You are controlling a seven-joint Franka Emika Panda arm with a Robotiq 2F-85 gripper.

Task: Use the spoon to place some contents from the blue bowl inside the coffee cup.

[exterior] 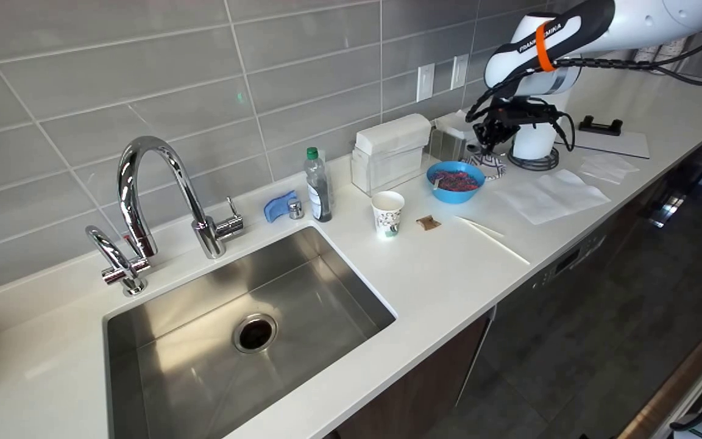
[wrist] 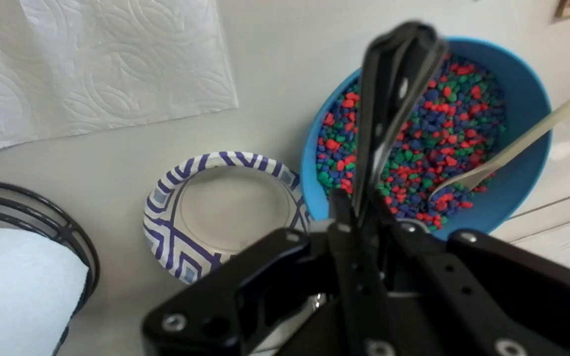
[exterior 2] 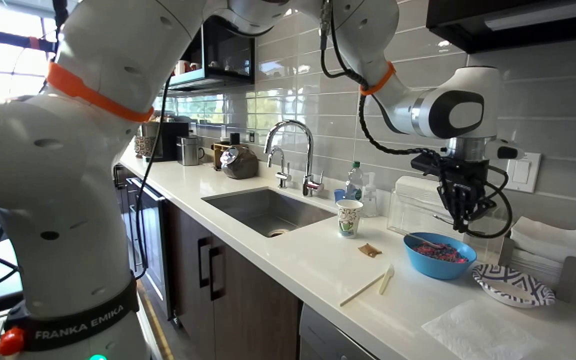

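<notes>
Clamping the dark spoon [wrist: 389, 99] in the end effector [wrist: 360, 207], you held it above the worktop [exterior: 436, 268] toward its back edge, near the blue bowl [exterior 2: 435, 270] of contents [wrist: 446, 136], well apart from the coffee cup [exterior 2: 349, 218].

Spoon [wrist: 389, 89] held in my gripper [wrist: 360, 207], above counter [exterior: 430, 274]. Contents [wrist: 433, 143] in bowl [exterior 2: 435, 267]; other spoon [wrist: 517, 146] rests in them, handle over rim. In both exterior views: cup [exterior 2: 349, 220] left of bowl, plate [exterior 2: 513, 287] right, sink [exterior: 302, 305] left of cup, scrap [exterior 2: 369, 250] between cup and bowl. Bottle [exterior 2: 354, 185] behind cup in an exterior view.
</notes>
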